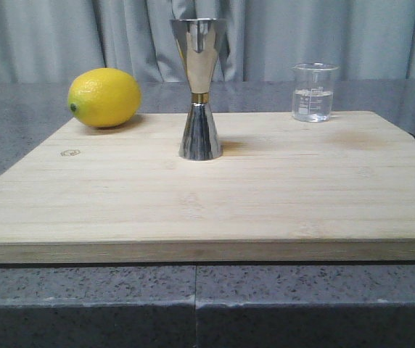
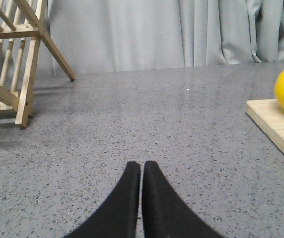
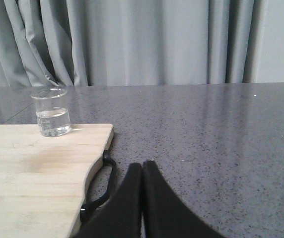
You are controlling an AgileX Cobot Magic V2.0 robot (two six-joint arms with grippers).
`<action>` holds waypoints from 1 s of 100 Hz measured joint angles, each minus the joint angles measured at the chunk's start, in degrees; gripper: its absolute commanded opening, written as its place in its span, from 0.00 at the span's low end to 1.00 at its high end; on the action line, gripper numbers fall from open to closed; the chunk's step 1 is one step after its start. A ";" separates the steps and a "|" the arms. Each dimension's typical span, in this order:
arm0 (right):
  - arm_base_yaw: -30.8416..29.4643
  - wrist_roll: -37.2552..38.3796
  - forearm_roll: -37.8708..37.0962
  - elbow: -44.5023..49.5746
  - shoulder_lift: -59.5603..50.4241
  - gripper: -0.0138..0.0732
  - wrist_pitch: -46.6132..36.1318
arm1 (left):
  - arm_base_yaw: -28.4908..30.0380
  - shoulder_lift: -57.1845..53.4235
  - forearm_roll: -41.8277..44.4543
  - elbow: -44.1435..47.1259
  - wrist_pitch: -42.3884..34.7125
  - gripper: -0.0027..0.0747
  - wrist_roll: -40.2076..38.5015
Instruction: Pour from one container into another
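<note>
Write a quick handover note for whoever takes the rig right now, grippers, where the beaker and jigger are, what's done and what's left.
Left gripper: shut, empty, low over the grey counter left of the cutting board.
Right gripper: shut, empty, over the counter right of the board.
Glass beaker: upright at the board's far right corner, part full of clear liquid.
Steel jigger: upright mid-board, lemon at far left.
Done: nothing yet.
Left: grasp the beaker, pour into the jigger.

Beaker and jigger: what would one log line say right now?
beaker: upright, part-filled, untouched | jigger: upright mid-board | left tool: shut, empty | right tool: shut, empty
</note>
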 measured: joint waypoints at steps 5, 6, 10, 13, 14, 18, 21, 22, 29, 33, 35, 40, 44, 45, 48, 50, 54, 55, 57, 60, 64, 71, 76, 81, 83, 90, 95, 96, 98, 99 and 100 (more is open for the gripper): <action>0.00 0.00 0.00 0.00 0.00 0.08 0.00 | 0.00 0.00 0.00 0.00 -0.13 0.01 0.00; 0.00 0.00 0.00 0.00 0.00 0.08 0.00 | 0.00 0.00 0.00 0.00 -0.23 0.01 0.00; 0.00 0.00 0.00 0.00 0.00 0.08 0.00 | 0.00 0.00 0.00 0.00 -0.34 0.01 0.00; 0.00 0.00 0.00 0.00 0.00 0.08 0.00 | 0.00 0.00 0.00 0.00 -0.34 0.01 0.00; 0.00 0.00 0.00 0.00 0.00 0.08 0.00 | 0.00 0.00 0.00 0.00 -0.34 0.01 0.00; 0.00 0.00 0.00 0.00 0.00 0.08 0.00 | 0.00 0.00 0.00 0.00 -0.60 0.01 0.00; 0.00 0.00 0.00 0.00 0.00 0.08 0.00 | 0.00 0.00 0.00 0.00 -1.01 0.01 0.00; 0.00 0.00 0.00 0.00 0.00 0.08 0.00 | 0.00 0.00 0.00 0.00 -1.17 0.01 0.00; 0.00 0.00 0.00 0.00 0.00 0.08 -0.39 | 0.00 0.00 0.00 0.00 -2.07 0.01 0.00; 0.00 0.00 0.00 0.00 0.00 0.08 -0.69 | 0.00 0.00 0.00 0.00 -2.63 0.01 0.00; 0.00 0.00 0.00 0.00 0.00 0.08 -0.78 | 0.00 0.00 0.00 0.00 -3.10 0.01 0.00; 0.00 0.00 0.00 0.00 0.00 0.08 -1.03 | 0.00 0.00 -0.33 0.00 -4.61 0.01 0.00; 0.00 0.00 0.00 0.00 0.00 0.08 -1.02 | 0.00 0.00 -1.24 0.00 -6.31 0.01 -0.65; 0.00 0.00 0.00 0.00 0.00 0.08 -1.02 | 0.00 0.00 -1.45 0.00 -6.91 0.01 -0.74; 0.00 0.00 0.00 0.00 0.00 0.08 -0.61 | 0.00 0.00 -2.71 0.00 -8.11 0.01 -1.10; 0.00 0.00 0.00 0.00 0.00 0.08 -0.15 | 0.00 0.00 -3.21 0.00 -8.95 0.01 -1.13; 0.00 0.00 0.00 -0.40 0.00 0.08 1.18 | 0.00 0.00 -4.44 0.00 -9.86 0.01 -1.35; 0.00 0.00 0.00 -0.61 0.00 0.08 1.92 | 0.00 0.00 -4.72 -0.10 -9.97 0.01 -1.47; 0.00 0.00 0.00 -1.02 0.00 0.08 2.92 | 0.00 0.00 -4.98 -0.11 -9.97 0.01 -1.47; 0.00 0.00 0.00 -1.78 0.00 0.08 4.25 | 0.00 0.00 -5.38 -0.43 -9.76 0.01 -1.57; 0.00 0.00 0.00 -3.29 0.00 0.08 5.79 | 0.00 0.00 -5.80 -1.34 -8.26 0.01 -1.57; 0.00 0.00 0.00 -6.49 0.17 0.08 8.29 | 0.00 0.00 -6.06 -4.32 -4.47 0.01 -1.57; 0.00 0.00 0.00 -8.98 1.03 0.08 9.84 | 0.00 0.12 -6.10 -7.22 -1.61 0.01 -1.57; 0.00 0.00 0.00 -11.50 2.56 0.08 11.15 | 0.00 1.04 -6.10 -10.39 1.10 0.01 -1.57; 0.00 0.00 0.00 -12.59 3.37 0.08 11.71 | 0.00 1.64 -6.10 -11.78 2.28 0.01 -1.57; 0.00 0.00 0.00 -16.23 6.48 0.08 13.25 | 0.00 4.42 -6.10 -16.27 6.06 0.01 -1.57; 0.00 0.00 -0.12 -18.77 8.83 0.08 13.74 | 0.00 6.75 -5.87 -19.27 8.50 0.01 -1.57; 0.00 0.00 -0.12 -19.14 9.18 0.08 13.87 | 0.00 7.45 -5.86 -19.69 8.83 0.01 -1.57; 0.00 0.00 -0.12 -20.19 10.21 0.08 13.99 | 0.00 8.17 -5.72 -20.94 9.75 0.01 -1.57; 0.00 0.00 -0.12 -20.89 10.89 0.08 13.99 | 0.00 8.89 -5.72 -21.75 10.33 0.01 -1.57; 0.00 0.00 -0.12 -21.23 11.25 0.08 14.10 | 0.00 9.25 -5.51 -22.15 10.61 0.01 -1.57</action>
